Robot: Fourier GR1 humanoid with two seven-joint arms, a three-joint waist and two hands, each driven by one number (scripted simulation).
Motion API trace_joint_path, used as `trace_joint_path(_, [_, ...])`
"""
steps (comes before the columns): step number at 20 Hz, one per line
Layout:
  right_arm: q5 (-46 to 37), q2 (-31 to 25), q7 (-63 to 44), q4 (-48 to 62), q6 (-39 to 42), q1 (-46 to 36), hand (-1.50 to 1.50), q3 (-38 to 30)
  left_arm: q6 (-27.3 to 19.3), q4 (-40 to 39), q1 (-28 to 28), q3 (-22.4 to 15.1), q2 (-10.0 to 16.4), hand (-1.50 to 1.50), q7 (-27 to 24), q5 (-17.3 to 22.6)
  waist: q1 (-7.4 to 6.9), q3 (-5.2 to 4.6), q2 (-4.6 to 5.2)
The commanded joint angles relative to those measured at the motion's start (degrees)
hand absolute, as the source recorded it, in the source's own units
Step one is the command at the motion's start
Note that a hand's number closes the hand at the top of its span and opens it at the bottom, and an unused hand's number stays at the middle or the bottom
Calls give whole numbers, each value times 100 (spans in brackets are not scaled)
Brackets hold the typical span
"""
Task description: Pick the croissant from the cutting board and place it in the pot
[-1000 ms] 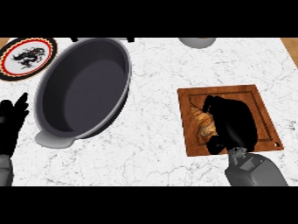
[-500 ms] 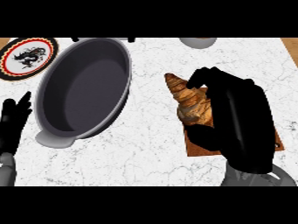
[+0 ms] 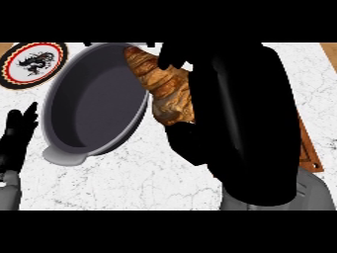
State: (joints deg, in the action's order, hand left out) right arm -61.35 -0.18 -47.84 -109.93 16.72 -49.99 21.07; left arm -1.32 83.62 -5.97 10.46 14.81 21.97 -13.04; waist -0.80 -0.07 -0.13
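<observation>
My right hand (image 3: pixel 236 118) fills the middle of the head view, raised close to the camera, its fingers curled round a golden-brown croissant (image 3: pixel 162 86). The croissant hangs over the right rim of the grey oval pot (image 3: pixel 68 143), whose dark inside is bare. The wooden cutting board (image 3: pixel 310 153) is almost wholly hidden behind my right hand; only its right edge shows. My left hand (image 3: pixel 14 138) rests open on the counter at the left, beside the pot's lower handle.
A round plate (image 3: pixel 31 64) with a red, black and white pattern lies at the back left. White marble counter shows below the pot and at the right; wood strips show at the far corners.
My right hand has lifted the croissant off the cutting board and carried it left and up, from above the board to the pot's right rim. The left hand has stayed put.
</observation>
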Motion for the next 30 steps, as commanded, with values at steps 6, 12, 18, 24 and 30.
trace_joint_path(6, [1384, 18, -1152, 2316, -606, -2200, 150, 38, -8, -378, -442, -57, -85, 0, 22, -34, -82, -7, 32])
trace_joint_path(12, [2213, 18, -933, 3971, -1596, -2833, 150, 298, 141, -201, -354, -7, 104, 0, 5, -23, -191, -8, 53])
trace_joint_path(18, [3288, 18, -736, 5000, -2323, -3012, 150, 1082, 201, 47, -352, -81, 33, 0, 199, 23, -297, -8, 57])
trace_joint_path(24, [4296, 18, -448, 5890, -3069, -2687, -150, 1384, 39, -131, -486, -247, -179, 0, 115, -127, -437, -10, 110])
trace_joint_path(30, [5090, 18, 497, 6074, -4341, -2502, -150, 1333, 119, -148, -428, -212, -138, 0, 19, -72, -508, -5, 136])
